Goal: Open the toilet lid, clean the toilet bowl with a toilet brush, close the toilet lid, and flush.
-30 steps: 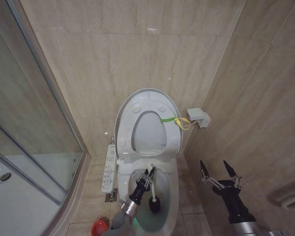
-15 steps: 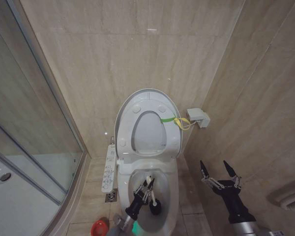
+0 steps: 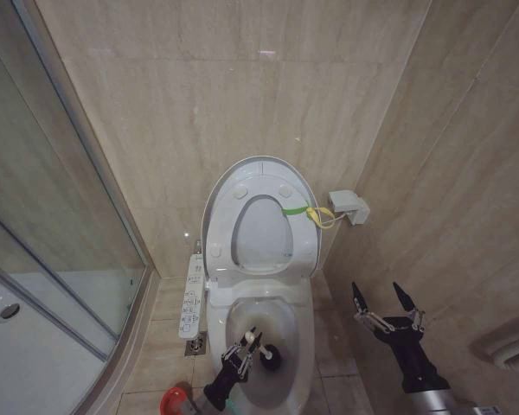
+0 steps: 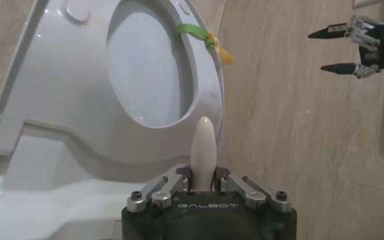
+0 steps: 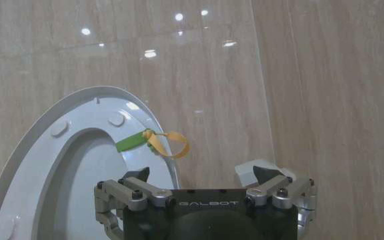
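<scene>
The toilet lid [image 3: 259, 169] stands upright against the back wall, the seat ring [image 3: 240, 251] raised flat against it and a green-and-yellow band [image 3: 308, 212] tied at its edge. Below lies the open toilet bowl [image 3: 296, 341]. My left gripper [image 3: 245, 347] hangs over the bowl's front half, shut on the toilet brush, whose dark head [image 3: 269, 357] is down inside the bowl. The left wrist view shows the white handle [image 4: 203, 142] clamped in that gripper [image 4: 204, 182]. My right gripper [image 3: 385, 303] is open, apart, to the right of the toilet; its own camera faces the lid [image 5: 65, 131].
A red brush holder [image 3: 174, 402] stands on the floor at the bowl's left front. A control panel [image 3: 192, 294] runs along the toilet's left side, and a floor drain [image 3: 196, 344] sits beside it. A glass shower screen [image 3: 60, 251] closes the left. A white box [image 3: 349, 206] hangs on the right wall.
My left gripper has drawn back with the brush toward the bowl's front, and the dark head has moved a little with it. The right arm has stayed put.
</scene>
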Controlling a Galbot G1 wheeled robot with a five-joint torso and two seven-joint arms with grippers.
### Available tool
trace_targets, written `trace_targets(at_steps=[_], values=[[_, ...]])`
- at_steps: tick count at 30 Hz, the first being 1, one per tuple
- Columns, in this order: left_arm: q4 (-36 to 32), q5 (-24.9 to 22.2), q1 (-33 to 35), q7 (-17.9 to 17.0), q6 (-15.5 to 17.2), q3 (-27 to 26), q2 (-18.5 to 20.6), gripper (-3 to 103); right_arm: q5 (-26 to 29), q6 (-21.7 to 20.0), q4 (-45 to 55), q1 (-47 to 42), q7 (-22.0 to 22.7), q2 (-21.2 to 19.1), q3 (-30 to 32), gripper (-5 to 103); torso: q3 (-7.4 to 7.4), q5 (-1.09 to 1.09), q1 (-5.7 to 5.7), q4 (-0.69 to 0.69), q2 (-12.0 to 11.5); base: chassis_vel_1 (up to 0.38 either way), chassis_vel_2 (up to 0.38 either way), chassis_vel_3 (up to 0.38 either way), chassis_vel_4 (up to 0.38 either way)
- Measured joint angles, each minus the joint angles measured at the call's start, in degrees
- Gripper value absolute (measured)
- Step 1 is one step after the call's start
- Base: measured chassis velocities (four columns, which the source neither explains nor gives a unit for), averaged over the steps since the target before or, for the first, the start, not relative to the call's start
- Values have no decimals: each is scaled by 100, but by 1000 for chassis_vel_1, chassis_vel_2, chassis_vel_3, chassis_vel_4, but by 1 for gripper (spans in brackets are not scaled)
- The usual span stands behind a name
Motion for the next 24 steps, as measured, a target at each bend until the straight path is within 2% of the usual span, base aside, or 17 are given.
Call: trace_targets(at_steps=[10, 18, 24], values=[[-730, -198, 282, -188, 67, -158, 198, 21, 0, 0, 0, 0, 0, 0, 0, 100, 0, 0, 0, 0, 0, 0, 0, 0, 0], [-1013, -291, 377, -242, 75, -472, 188, 21, 0, 0, 0, 0, 0, 0, 0, 100, 0, 0, 0, 0, 0, 0, 0, 0, 0], [-1028, -318, 330, -289, 90, -487, 218, 21, 0, 0, 0, 0, 0, 0, 0, 100, 0, 1, 0, 2, 0, 0, 0, 0, 0]])
